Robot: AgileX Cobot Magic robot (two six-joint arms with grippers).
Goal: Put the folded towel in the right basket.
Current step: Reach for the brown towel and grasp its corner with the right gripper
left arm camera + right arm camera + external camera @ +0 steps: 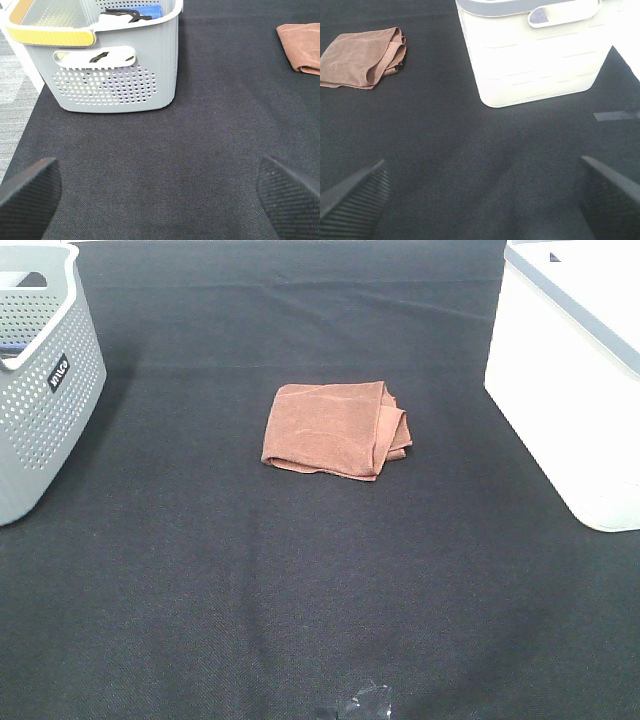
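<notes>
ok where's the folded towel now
In the exterior high view the folded towel lies near the centre, between the grey basket at left and the white basket at right, touching neither.

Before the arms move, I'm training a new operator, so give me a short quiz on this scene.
1. True or false: the folded towel already lies inside a basket.
2. What colour is the basket to the right of the towel? A) grey B) white C) blue
3. Fill in: the left gripper and the right gripper are both ____.
Key: 1 false, it lies on the black cloth; 2 B; 3 open.
</notes>
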